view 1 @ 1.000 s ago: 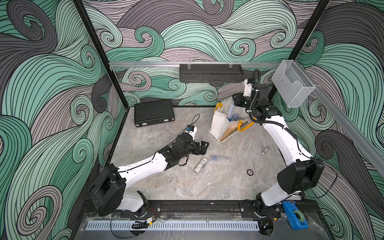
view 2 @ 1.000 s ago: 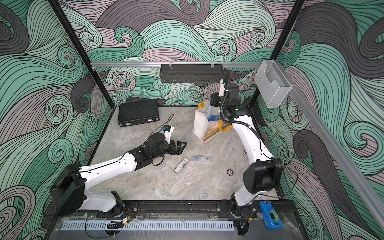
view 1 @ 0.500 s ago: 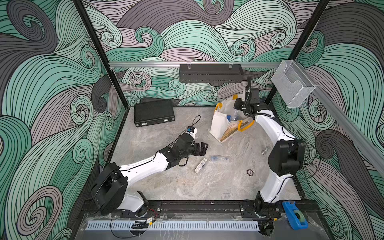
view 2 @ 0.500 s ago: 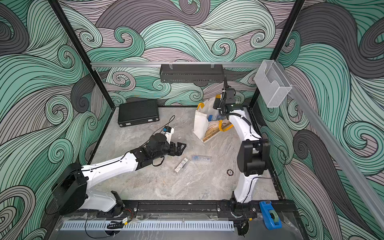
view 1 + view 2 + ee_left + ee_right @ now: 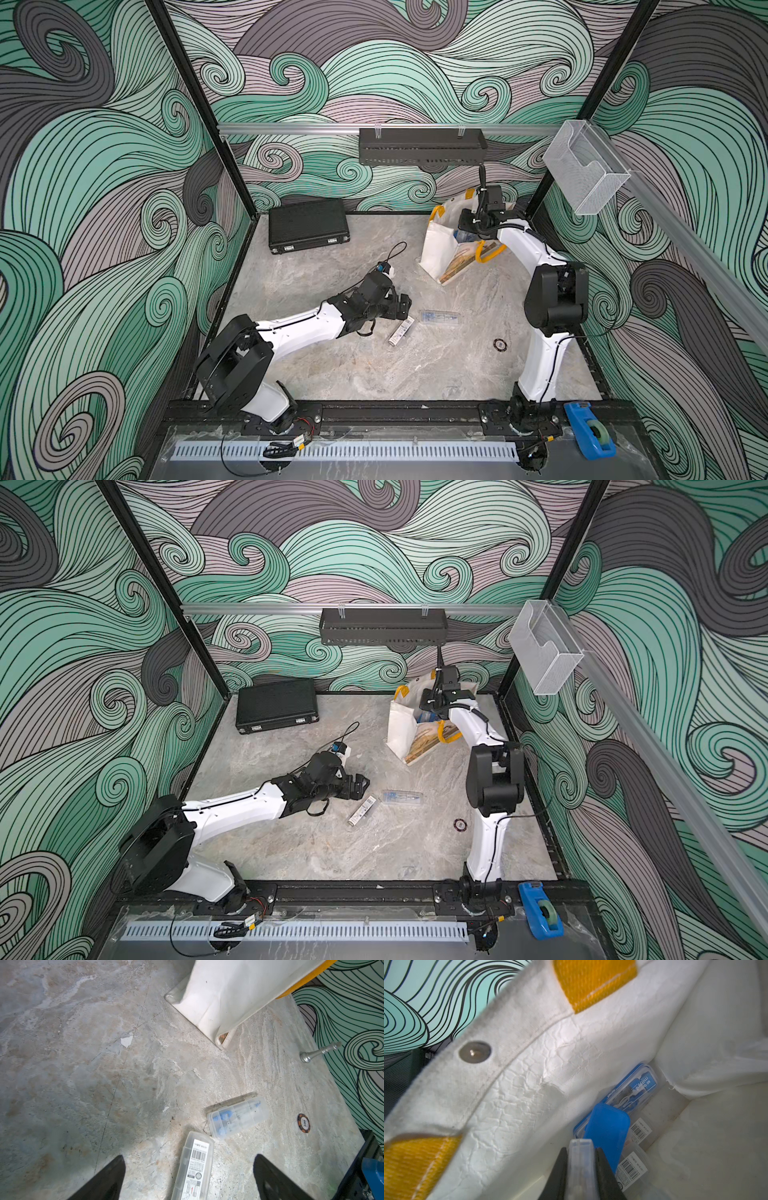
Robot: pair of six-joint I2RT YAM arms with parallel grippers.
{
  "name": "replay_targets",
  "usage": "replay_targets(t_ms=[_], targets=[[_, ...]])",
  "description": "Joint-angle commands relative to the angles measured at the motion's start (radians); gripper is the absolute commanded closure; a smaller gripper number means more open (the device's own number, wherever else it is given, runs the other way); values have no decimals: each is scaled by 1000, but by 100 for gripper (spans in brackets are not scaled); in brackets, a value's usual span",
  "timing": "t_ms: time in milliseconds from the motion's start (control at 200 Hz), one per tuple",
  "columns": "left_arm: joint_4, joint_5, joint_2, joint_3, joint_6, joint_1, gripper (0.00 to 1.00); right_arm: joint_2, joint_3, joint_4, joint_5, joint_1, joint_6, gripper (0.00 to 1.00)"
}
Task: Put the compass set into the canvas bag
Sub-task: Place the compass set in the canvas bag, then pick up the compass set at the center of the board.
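Here, crinkled canvas bag (image 5: 529,1076), clear flat plastic compass set (image 5: 580,1153)

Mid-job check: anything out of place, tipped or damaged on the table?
Nothing spilled. A silver metal piece lies on its side near the wall, and a poker chip lies loose nearby. The tabletop has a white chipped patch. The labelled case and clear case lie askew, not yet bagged.

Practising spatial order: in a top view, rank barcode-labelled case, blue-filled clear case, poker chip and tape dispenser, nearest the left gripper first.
1. Barcode-labelled case, at the left gripper.
2. Blue-filled clear case, just beyond.
3. Poker chip, near the right arm.
4. Tape dispenser, front corner.
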Motion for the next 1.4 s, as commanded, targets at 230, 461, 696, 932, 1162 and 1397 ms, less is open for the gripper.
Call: replay_targets(t_ms=[230, 461, 696, 932, 1162, 1397], targets=[[-36, -2, 34, 58, 31, 6, 4, -133, -12, -9, -98, 17, -37, 48], [-56, -2, 39, 63, 38, 6, 4, -284, -99, -9, -97, 83, -113, 40], [-62, -20, 31, 54, 37, 6, 4, -493, -311, 83, -74, 197, -185, 39], [-59, -35, 21, 36, 47, 6, 4, -665, -537, 194, -126, 315, -202, 40], [-120, -15, 16, 42, 72, 5, 6, -700, -660, 137, -148, 420, -159, 40], [-293, 32, 27, 79, 119, -31, 9, -688, -761, 91, -114, 467, -80, 40]])
